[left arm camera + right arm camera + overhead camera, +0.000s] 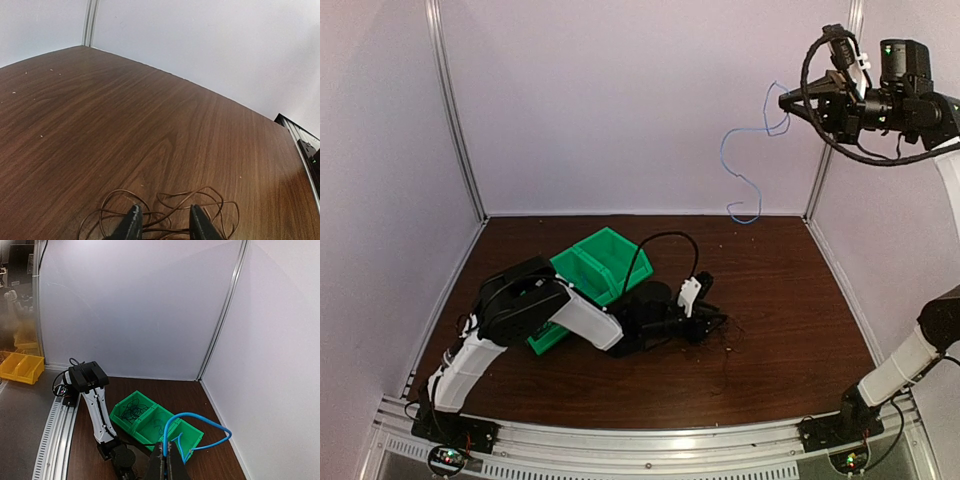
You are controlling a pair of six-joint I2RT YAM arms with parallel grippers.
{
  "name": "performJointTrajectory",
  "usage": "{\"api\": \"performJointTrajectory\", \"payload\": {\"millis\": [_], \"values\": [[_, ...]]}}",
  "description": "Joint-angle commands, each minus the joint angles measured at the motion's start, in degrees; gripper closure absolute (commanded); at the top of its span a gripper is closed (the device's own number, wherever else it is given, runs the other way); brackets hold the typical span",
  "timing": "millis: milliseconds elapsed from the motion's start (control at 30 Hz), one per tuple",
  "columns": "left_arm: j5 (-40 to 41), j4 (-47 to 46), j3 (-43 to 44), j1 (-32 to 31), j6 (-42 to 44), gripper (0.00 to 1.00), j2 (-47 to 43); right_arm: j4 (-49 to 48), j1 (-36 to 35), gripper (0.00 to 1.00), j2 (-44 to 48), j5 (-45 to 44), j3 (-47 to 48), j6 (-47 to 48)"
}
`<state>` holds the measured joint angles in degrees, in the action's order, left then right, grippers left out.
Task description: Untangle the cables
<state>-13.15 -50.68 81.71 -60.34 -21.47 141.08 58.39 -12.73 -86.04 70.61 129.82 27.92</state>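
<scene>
Right gripper (167, 461): it is hovering high by the back right corner, jaws pinching tight on the blue cable (195, 415).
Blue cable: thin and bright, it is hanging from that pinch in loose kinks, curling down toward the rear edge of the table (790, 300). I cannot tell whether its tip is touching.
Left gripper (162, 226): it is lying low at mid-table, jaws standing apart and straddling the black cables (170, 207) without clamping them.
Black cables: hair-thin overlapping loops are lying flat on the wood around the left fingers, looking brownish up close.
Green bins (620, 250): they are sitting just behind the left arm, and dark wire is showing coiled in one compartment.
Step in hand: the blue strand seems to be getting separated from the pile.
Doing it well: I would be keeping the right pinch firm and any lifting slow and smooth, so nothing snags. The left should be closing on one loop close to the wood, not the whole nest.
</scene>
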Motion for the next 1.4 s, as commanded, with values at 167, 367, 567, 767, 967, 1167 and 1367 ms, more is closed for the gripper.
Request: {"api": "performJointTrajectory", "payload": {"millis": [167, 367, 567, 767, 967, 1167, 1367], "values": [[1.91, -3.86, -7.68, -0.22, 0.34, 0.56, -15.4, -2.92, 0.69, 1.0, 4.28, -4.2, -16.02, 2.14], [4.2, 0.45, -12.55, -0.15, 2.27, 0.52, -23.17, -4.58, 0.75, 1.0, 7.19, -6.4, -26.36, 3.23], [6.58, 0.75, -16.46, -0.16, 4.92, 0.52, -29.89, -6.73, 0.69, 1.0, 8.59, -5.74, -32.59, 2.68], [3.45, 7.71, -8.14, -0.22, 5.47, 0.51, -29.52, -6.87, 0.65, 1.0, 8.87, -6.19, -34.12, 3.09], [10.1, 13.18, -2.19, -0.22, 1.77, 0.51, -27.99, -6.28, 0.6, 0.99, 9.32, -6.23, -35.1, 3.81], [8.01, 15.79, 1.98, -0.13, 2.1, 0.59, -25.73, -6.51, 0.43, 0.99, 9.81, -5.64, -36.3, 3.72], [6.18, 17.05, 4.46, -0.12, 2.68, 0.7, -24.26, -7.49, 0.1, 0.98, 10.23, -5.22, -37.55, 2.91]]}}
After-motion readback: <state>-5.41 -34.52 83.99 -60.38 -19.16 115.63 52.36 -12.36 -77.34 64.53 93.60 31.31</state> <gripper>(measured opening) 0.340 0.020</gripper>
